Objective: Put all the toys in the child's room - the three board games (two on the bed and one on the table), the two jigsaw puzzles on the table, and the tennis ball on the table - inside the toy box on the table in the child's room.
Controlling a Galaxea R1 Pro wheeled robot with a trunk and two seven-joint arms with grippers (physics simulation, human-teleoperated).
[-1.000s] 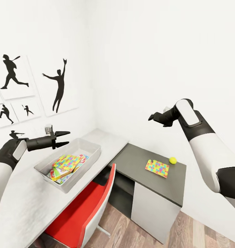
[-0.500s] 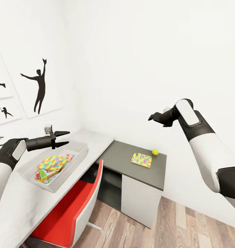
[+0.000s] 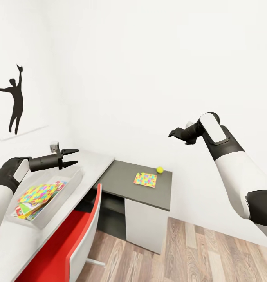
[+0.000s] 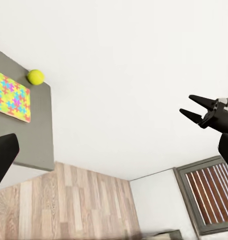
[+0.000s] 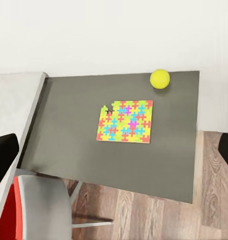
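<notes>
Both hands hang in the air with nothing in them. On my left hand (image 3: 73,156) the fingers stand apart, just above the far end of the toy box (image 3: 67,187), which holds a jigsaw puzzle (image 3: 37,193) on top of other printed boxes. I cannot tell how my right hand (image 3: 173,133) stands, raised well above the dark part of the desk (image 3: 121,178). There the second jigsaw puzzle (image 3: 145,179) lies flat near the tennis ball (image 3: 160,170), close to the wall.
</notes>
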